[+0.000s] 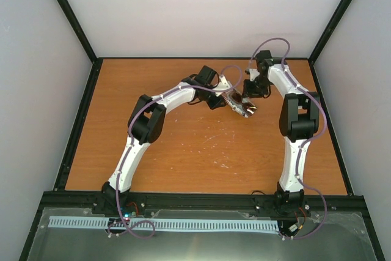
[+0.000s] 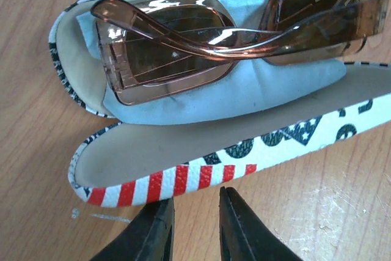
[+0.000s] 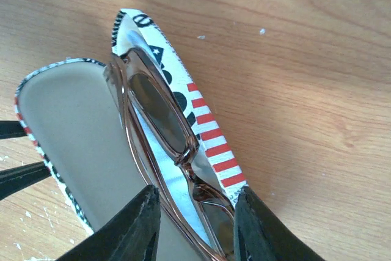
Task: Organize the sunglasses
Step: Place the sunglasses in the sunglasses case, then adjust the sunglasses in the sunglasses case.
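Sunglasses: one pair, one open case. Left end effector narrow, empty; right end effector straddles pair, grip unclear.

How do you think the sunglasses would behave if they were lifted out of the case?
The sunglasses probably weigh little and feel fairly stiff: thin translucent plastic frame. Their glossy finish looks slippery and scratch-prone. Lying on the cloth in the open case, they may slide rather than roll.

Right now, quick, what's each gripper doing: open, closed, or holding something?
Left gripper: open, holding nothing.
Right gripper: straddles the sunglasses lying in the case; whether it grips them cannot be told.
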